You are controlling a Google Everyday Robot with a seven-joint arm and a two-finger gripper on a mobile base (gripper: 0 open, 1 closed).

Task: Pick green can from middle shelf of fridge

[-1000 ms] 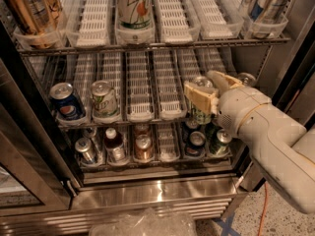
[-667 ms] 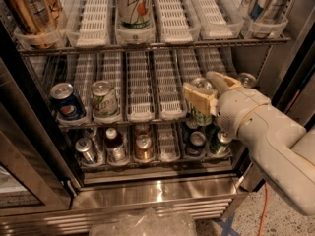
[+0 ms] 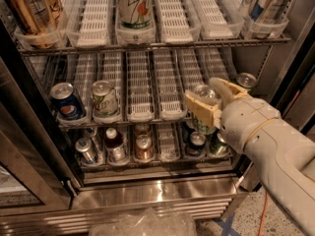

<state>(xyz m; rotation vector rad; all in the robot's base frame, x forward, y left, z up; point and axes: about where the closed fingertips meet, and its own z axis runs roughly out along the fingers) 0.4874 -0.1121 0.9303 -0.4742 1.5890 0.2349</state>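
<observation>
The fridge (image 3: 157, 193) stands open before me. At its middle shelf (image 3: 140, 117) of white slotted trays, the dark green can (image 3: 199, 126) with a silver top is at the front right. My gripper (image 3: 203, 95) reaches in from the right and is shut on this can just below its top. One cream finger (image 3: 199, 107) lies across its front and the other lies behind it to the right. The can is held upright over the front edge of its tray.
A blue can (image 3: 66, 103) and a pale green labelled can (image 3: 104, 98) stand at the shelf's left. Another silver-topped can (image 3: 246, 78) is behind my gripper. The top shelf holds gold cans (image 3: 29, 9) and a white-green can (image 3: 133, 6). Cans and one small bottle (image 3: 114, 144) fill the bottom shelf.
The green can has moved a little way out of the shelf. My gripper has stayed around the green can and has drawn it along.
</observation>
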